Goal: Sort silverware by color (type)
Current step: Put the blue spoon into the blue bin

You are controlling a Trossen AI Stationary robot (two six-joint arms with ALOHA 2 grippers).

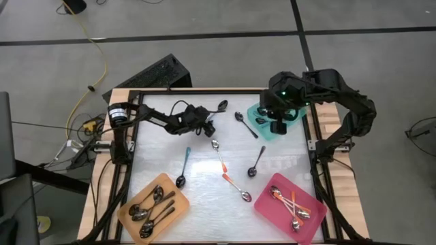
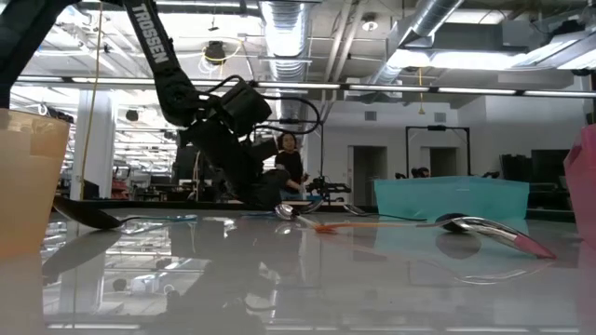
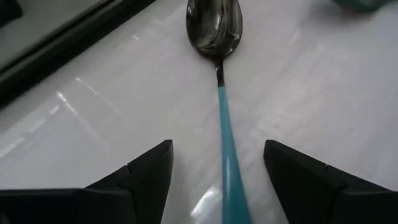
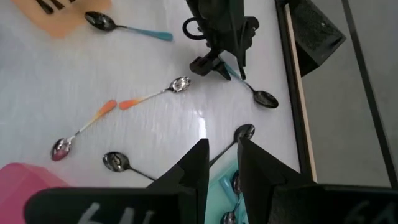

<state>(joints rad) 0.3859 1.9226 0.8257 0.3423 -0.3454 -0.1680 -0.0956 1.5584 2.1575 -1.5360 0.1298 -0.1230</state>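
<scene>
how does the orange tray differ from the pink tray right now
The orange tray sits at the table's front left and holds all-silver spoons; the pink tray sits front right and holds orange-handled spoons. Both are flat, tilted rectangles already holding several spoons.

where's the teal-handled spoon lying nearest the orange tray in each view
high: teal-handled metal spoon left of centre, just above flat orange tray
low: far left, bowl beside the tray
left wrist: not in it
right wrist: beside the tray's corner
landmark: the orange tray
</scene>
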